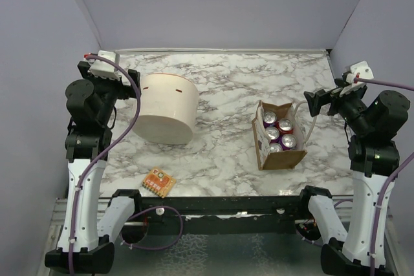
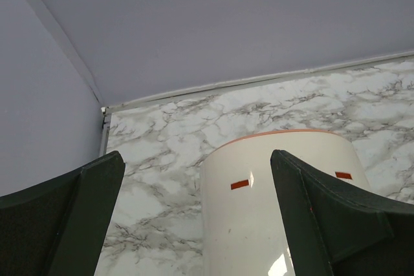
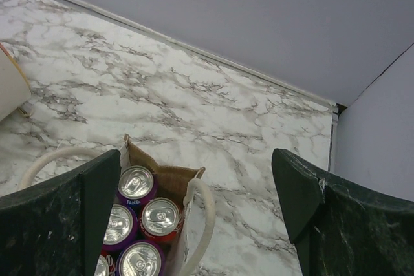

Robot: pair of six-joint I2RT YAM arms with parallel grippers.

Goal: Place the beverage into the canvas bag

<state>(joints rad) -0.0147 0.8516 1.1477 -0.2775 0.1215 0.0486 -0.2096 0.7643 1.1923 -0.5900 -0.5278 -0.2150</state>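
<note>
Left claw [image 1: 131, 90] and right claw [image 1: 312, 103] both hang wide open and empty in the overhead view, well apart at opposite sides of the counter [image 1: 226, 88]. The canvas bag [image 1: 285, 158] stands just beside the right claw, with five beverage cans [image 1: 279, 132] packed upright inside. No loose can shows on the counter, so the job looks finished or nearly so. A cream tub [image 1: 167, 109] lies on its side by the left claw, and a small orange packet [image 1: 158, 183] lies near the front edge.

From the left wrist, the open fingers [image 2: 323, 224] frame the tub [image 2: 249, 218]. A careless swing forward could roll it across the counter toward the bag.

From the right wrist, the spread fingers [image 3: 71, 218] look down at the bag's brown wall [image 3: 173, 177] and the purple Fanta can [image 3: 136, 183] beside a red one [image 3: 160, 217]. A whitish loop handle [image 3: 206, 218] arches between the fingers. That is the likelier trouble: a finger moving low could hook the loop and tip or drag the light, stiff bag, spilling cans. Closing downward could also pull a can back out.
</note>
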